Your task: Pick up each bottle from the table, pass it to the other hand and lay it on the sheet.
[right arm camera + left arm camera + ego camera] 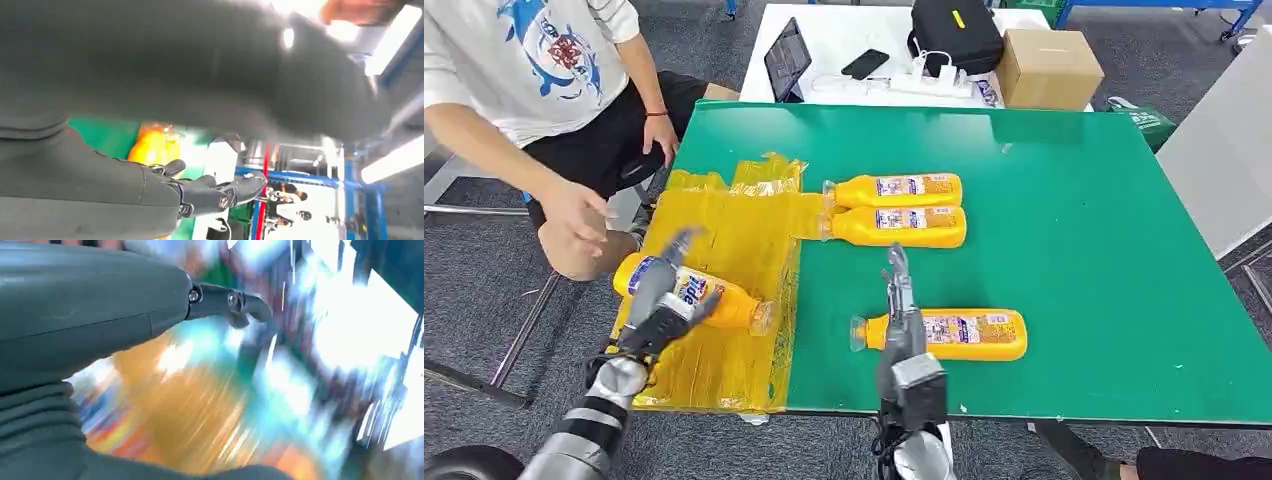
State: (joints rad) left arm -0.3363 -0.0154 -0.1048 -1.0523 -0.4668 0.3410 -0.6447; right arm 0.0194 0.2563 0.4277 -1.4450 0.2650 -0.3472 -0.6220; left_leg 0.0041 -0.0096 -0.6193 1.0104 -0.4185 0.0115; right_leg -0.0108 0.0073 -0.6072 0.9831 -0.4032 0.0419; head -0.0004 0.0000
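Note:
Several orange bottles with clear caps lie on the green table [1074, 230]. One bottle [734, 303] lies on the yellow sheet [734, 230] at the table's left. My left hand [664, 300] is over its label end with fingers spread, and the blurred left wrist view shows the thumb [227, 302] lifted off the orange bottle [190, 425]. Two bottles [894, 190] [896, 226] lie side by side in the middle, caps reaching the sheet's edge. Another bottle [959, 335] lies near the front edge. My right hand [900, 300] is above its neck end, fingers straight and empty.
A person sits beyond the table's left corner, one hand [574, 212] held near the sheet. Behind the green table a white table [824, 30] carries a tablet, a phone, a black bag [954, 35] and a cardboard box [1046, 68].

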